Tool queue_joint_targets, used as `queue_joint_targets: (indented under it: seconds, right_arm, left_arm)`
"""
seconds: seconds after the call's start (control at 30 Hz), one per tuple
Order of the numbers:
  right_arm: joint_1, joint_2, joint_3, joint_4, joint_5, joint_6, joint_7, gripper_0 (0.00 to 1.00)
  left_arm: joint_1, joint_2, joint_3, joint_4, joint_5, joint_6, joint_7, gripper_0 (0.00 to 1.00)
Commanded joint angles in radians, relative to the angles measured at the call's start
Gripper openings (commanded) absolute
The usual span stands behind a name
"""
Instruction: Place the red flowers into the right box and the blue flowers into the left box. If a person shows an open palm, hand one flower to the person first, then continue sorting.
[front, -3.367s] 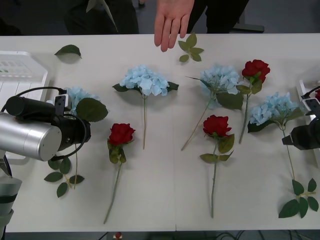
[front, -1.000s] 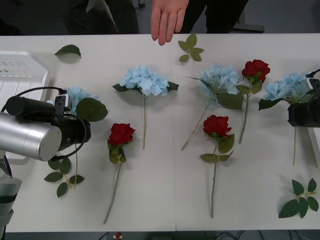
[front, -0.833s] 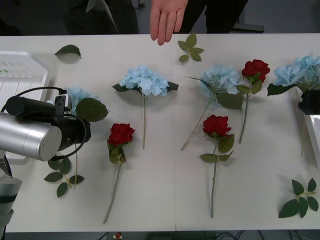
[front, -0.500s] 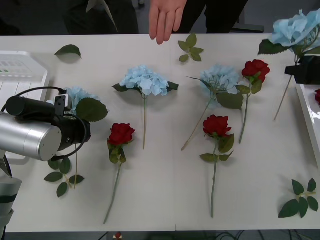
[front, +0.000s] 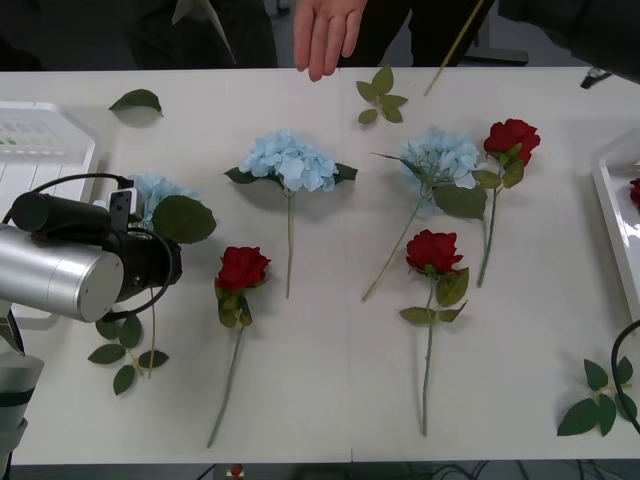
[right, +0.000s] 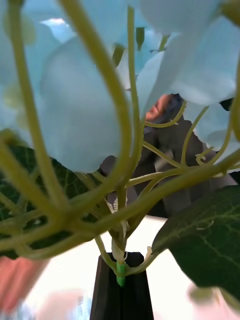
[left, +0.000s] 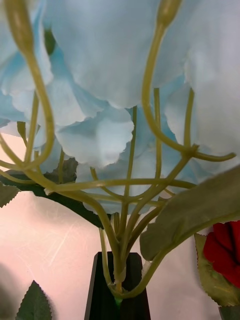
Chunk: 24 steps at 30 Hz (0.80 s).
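Observation:
My right gripper (right: 121, 267) is shut on the stem of a blue flower (right: 75, 110), held high. In the front view only its stem (front: 455, 45) hangs beside my raised right arm (front: 575, 22), close to the person's open hand (front: 322, 35) at the table's far edge. Low at the left, my left gripper (left: 117, 265) is shut on another blue flower (front: 160, 195). Two blue flowers (front: 290, 160) (front: 438, 158) and three red flowers (front: 243, 268) (front: 434, 250) (front: 511, 138) lie on the table. The right box (front: 612, 215) holds a red flower (front: 634, 192). The left box (front: 45, 150) is at the far left.
Loose green leaf sprigs lie at the back left (front: 137, 100), back middle (front: 380, 95), front left (front: 125, 355) and front right (front: 600, 400). My left arm's silver body (front: 60, 270) covers part of the table's left side.
My right gripper has lifted its blue flower up from beside the right box and swung it toward the far edge near the person's hand. The left arm has not moved.

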<state>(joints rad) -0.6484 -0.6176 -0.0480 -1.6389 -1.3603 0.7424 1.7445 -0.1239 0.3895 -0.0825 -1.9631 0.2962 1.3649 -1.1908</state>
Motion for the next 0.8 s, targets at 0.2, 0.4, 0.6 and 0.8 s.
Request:
queue_joint_targets:
  seconds: [0.2,0.4,0.6,0.8]
  right_arm:
    - [-0.174,0.050,0.140,-0.010,0.124,-0.113,0.081,0.00]
    - [-0.226,0.072,0.162,0.021,0.122,-0.133,0.193,0.00]
    - [-0.243,0.104,0.162,0.028,0.113,-0.164,0.297,0.00]
    - [-0.249,0.133,0.162,0.028,0.026,-0.179,0.420,0.00]
  left_arm:
    - [-0.013,0.016,-0.002,-0.028,0.001,-0.007,-0.021,0.00]
    - [-0.013,0.014,-0.002,-0.028,0.001,-0.007,-0.021,0.00]
    - [-0.013,0.016,-0.002,-0.028,0.001,-0.007,-0.023,0.00]
    - [-0.011,0.016,-0.002,-0.028,0.001,-0.007,-0.023,0.00]
